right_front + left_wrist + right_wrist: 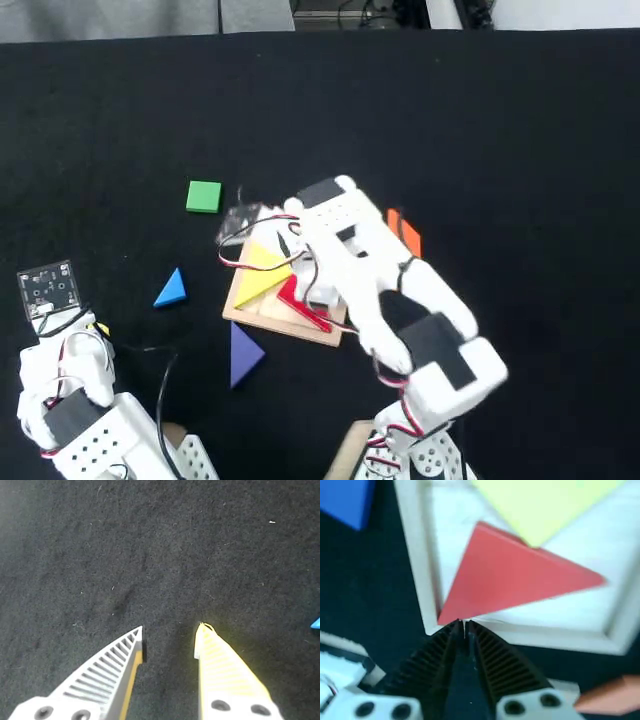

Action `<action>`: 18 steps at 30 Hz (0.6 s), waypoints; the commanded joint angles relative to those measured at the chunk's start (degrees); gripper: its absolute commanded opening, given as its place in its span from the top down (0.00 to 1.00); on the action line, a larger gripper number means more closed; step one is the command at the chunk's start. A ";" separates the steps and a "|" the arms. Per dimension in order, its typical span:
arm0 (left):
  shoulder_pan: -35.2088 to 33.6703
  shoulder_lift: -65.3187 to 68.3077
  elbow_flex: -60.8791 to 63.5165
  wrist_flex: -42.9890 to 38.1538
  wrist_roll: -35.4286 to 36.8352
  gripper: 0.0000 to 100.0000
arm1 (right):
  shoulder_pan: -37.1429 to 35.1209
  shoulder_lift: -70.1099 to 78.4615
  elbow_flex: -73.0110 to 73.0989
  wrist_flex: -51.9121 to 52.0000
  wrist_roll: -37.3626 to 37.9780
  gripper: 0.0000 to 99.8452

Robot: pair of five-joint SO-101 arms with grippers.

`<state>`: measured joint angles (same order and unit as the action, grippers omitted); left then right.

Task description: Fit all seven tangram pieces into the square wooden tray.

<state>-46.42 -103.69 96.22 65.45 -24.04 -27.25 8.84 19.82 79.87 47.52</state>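
Right gripper (pixel 464 627) closed, tips at red triangle (pixel 515 580)

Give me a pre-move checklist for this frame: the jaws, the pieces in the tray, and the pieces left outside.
1. Right jaws shut, holding nothing, tips at a corner of the red triangle: ok.
2. Red triangle inside the tray: ok; lying flat: cannot tell.
3. Yellow triangle in the tray: ok.
4. All pieces in the tray: not ok; green square, light blue triangle, dark blue triangle and orange piece lie on the cloth outside it.
5. Left jaws open over bare cloth, holding nothing: ok.
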 commanded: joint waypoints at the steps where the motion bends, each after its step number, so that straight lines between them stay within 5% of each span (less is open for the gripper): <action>1: 0.31 -0.53 1.19 0.26 0.26 0.82 | -1.23 -9.80 -0.31 -0.97 -7.65 0.99; 6: 0.31 -0.53 1.19 0.26 0.26 0.82 | -2.73 -12.18 1.45 -2.11 -22.15 0.99; 10: 0.22 -0.53 1.19 0.26 0.26 0.82 | -5.19 -11.56 7.25 -4.40 -24.62 0.97; 15: 0.22 -0.53 1.19 0.26 0.26 0.82 | -5.63 -9.98 10.86 -8.70 -26.90 0.75; 18: 0.22 -0.53 1.19 0.26 0.26 0.82 | -5.71 -9.45 11.21 -10.55 -26.99 0.73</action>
<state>-46.42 -103.69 96.22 65.45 -24.04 -32.26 -0.57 30.81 71.87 21.41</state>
